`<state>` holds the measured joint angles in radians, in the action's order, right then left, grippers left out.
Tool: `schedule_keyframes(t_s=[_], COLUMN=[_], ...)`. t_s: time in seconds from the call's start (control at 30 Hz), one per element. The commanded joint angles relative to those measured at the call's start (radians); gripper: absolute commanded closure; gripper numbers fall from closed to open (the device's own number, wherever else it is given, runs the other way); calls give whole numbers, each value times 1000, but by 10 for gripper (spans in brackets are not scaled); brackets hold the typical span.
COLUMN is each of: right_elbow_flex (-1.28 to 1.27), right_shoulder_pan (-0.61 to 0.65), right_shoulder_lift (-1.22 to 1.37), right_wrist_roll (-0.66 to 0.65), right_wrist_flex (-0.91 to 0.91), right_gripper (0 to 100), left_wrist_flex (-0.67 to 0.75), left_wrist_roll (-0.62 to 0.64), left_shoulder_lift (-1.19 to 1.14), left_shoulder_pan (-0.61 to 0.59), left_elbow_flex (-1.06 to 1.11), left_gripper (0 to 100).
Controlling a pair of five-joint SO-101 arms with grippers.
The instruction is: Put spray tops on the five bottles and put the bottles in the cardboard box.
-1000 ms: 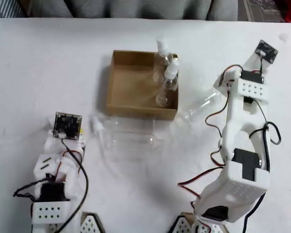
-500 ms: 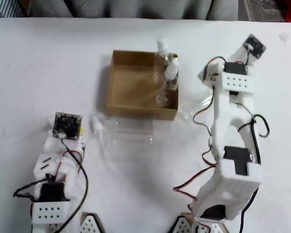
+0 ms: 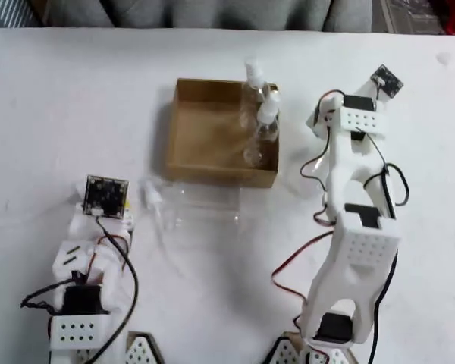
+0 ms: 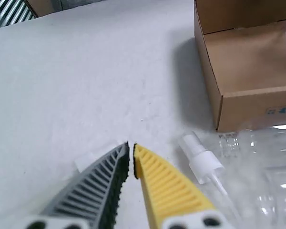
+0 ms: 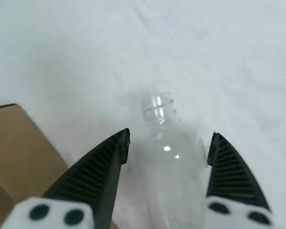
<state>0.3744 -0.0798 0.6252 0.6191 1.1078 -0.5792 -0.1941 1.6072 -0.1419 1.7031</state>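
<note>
The cardboard box (image 3: 205, 136) sits mid-table, with capped spray bottles (image 3: 259, 114) upright along its right wall. Clear uncapped bottles (image 3: 205, 208) lie in front of the box, and a loose white spray top (image 3: 152, 193) lies at their left end. In the right wrist view, my right gripper (image 5: 169, 136) is open, one finger on each side of a clear bottle (image 5: 158, 107) with no top, lying just right of the box (image 5: 9, 143). My left gripper (image 4: 131, 145) is shut on nothing, low over the table, left of the spray top (image 4: 200, 160) and the bottles (image 4: 262, 162).
The right arm (image 3: 356, 121) stretches up the table's right side, close to the box's right wall. A small white scrap (image 4: 93, 157) lies by the left fingertips. Bare white table spreads left of the box (image 4: 248, 62). Grey chairs stand beyond the far edge.
The right arm has swung left toward the box, and its wrist now stands over the bottle lying to the box's right. The left arm has not moved.
</note>
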Motion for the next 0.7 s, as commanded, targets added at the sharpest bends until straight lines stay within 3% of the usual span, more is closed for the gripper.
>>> schedule_keyframes(t_s=[0.0, 0.23, 0.4, 0.53, 0.67], right_elbow_flex=[112, 344, 497, 583, 690], right_shoulder_pan=[-8, -8, -41, -82, -108], right_shoulder_lift=[47, 186, 236, 232, 225], right_wrist_roll=[-2, -37, -130, -195, -439], right_wrist_flex=[31, 217, 348, 470, 593], right_gripper=[779, 800, 990, 955, 982], left_wrist_flex=[5, 5, 5, 5, 5], left_wrist_roll=[-8, -8, -8, -8, -8], left_shoulder_lift=[8, 8, 7, 7, 7], left_shoulder_pan=[-2, -2, -2, -2, -2], left_elbow_flex=[-3, -3, -3, -3, -3], left_gripper=[976, 976, 976, 976, 976])
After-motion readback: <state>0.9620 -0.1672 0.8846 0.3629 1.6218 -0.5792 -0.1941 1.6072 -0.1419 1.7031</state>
